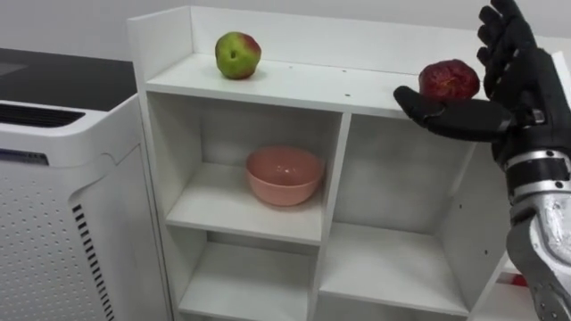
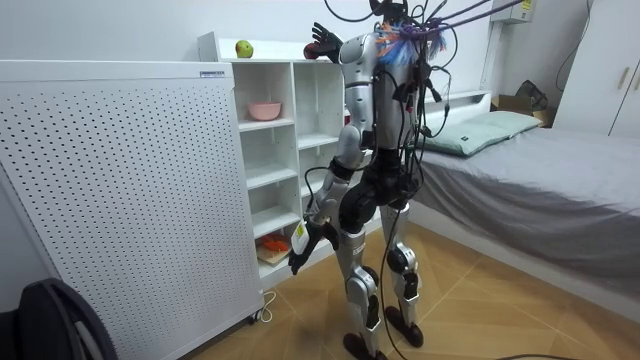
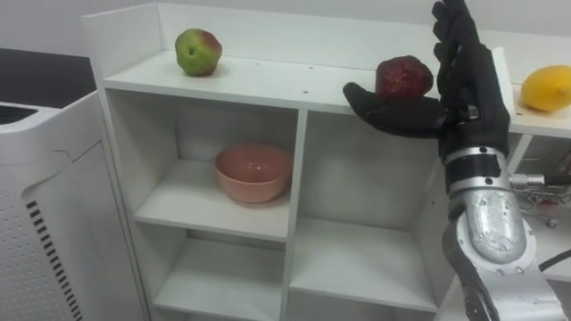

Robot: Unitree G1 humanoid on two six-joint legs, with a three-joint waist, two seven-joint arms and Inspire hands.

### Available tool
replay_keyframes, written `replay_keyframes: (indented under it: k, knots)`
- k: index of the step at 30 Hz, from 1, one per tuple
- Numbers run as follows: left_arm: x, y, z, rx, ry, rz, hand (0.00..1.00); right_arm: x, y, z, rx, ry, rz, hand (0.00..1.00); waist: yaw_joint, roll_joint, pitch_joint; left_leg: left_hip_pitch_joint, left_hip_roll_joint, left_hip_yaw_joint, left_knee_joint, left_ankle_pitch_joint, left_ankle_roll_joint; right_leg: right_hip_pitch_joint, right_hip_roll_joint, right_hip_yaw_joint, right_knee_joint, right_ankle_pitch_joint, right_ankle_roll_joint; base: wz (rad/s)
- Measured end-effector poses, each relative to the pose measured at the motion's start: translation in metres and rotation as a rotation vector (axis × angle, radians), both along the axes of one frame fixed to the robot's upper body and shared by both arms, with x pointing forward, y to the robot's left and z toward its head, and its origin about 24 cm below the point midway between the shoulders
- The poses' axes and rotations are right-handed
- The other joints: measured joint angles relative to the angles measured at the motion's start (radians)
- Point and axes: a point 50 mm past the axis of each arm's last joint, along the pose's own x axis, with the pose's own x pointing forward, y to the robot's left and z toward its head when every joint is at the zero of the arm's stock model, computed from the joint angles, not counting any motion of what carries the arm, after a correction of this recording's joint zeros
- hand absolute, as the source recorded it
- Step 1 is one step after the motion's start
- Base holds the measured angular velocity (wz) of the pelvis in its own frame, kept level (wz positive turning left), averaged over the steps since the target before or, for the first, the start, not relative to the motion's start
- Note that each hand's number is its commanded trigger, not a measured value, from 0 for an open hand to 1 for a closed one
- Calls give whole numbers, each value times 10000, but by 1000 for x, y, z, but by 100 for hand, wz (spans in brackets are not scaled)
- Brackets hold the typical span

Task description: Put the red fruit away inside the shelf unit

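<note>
Right hand (image 1: 516,80) is being held up at the top shelf, upper right of the frame. The fingers are straight, pointing up and close together, and the thumb is stuck out level toward frame left. Red apple (image 1: 449,80) is sitting on the top board of the white shelf unit (image 1: 294,85), in the gap between thumb and fingers, just above the thumb. Contact can't be confirmed and the fingers are not being curled round it. Green-red apple (image 1: 237,55) is resting on the same board, upper centre-left, well apart from the red one. Lemon (image 3: 546,87) is lying on that board at the far right edge, beyond the hand. Pink bowl (image 1: 285,175) is sitting in the left compartment one level down, mid-frame. White perforated unit (image 1: 53,205) is standing against the shelf's left side. In the room view the robot is standing upright at the shelf, with the bed (image 2: 560,165) at the right. Left hand (image 2: 298,258) is hanging low by the thigh, lower centre; it is open.
</note>
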Motion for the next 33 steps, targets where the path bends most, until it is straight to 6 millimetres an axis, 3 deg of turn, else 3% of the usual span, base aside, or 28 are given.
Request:
replay_keyframes:
  k: [3,4,5,6,7,8,9,11,14,33]
  knots:
    - [0,0,0,0,-3,-1,0,0,0,0,-100,4,-14,0,5,-9,-6,-30,3,4,0,0,0,-27,0,-1,-1,0,0,0]
    - [0,0,0,0,-3,-2,0,0,0,1,-180,13,-13,5,7,-15,-9,-50,3,4,1,1,0,-40,0,-1,-1,0,0,0]
    - [0,0,0,0,-3,-3,0,0,-1,1,-315,29,7,25,17,-22,-8,-59,3,5,0,1,0,-37,0,-2,0,0,0,0]
    - [0,0,0,0,2,-2,0,0,-1,1,-401,54,32,53,20,-24,-7,-59,3,5,0,1,0,-25,0,-2,0,0,0,0]
    - [0,0,0,0,7,-4,0,0,-1,1,-604,123,98,56,21,-30,-4,-54,3,5,-3,1,-1,-11,0,-1,0,0,0,0]
    - [0,0,0,-1,-5,-10,0,0,-1,1,-832,221,146,89,15,-58,7,-52,2,0,-12,2,-1,-6,2,-2,-1,0,0,0]
    - [1,0,0,-4,-29,-9,0,1,-1,1,-976,276,158,100,16,-81,21,-51,3,-2,-15,4,-3,-4,3,-1,-1,0,0,0]
    - [2,0,1,10,-72,-25,0,2,-4,-1,-1428,512,16,100,33,-196,66,-54,-1,-6,-29,13,-17,-7,12,-9,-1,0,0,0]
    - [3,0,1,16,-106,-27,0,4,-8,-5,-1659,748,-178,100,26,-297,70,-63,-2,-8,-37,13,-17,-14,15,-15,-4,0,0,0]
    - [0,11,4,350,96,5,0,7,-14,1,-2563,756,-571,100,17,-362,126,130,-6,-21,-96,12,-17,159,20,-14,-12,0,0,0]
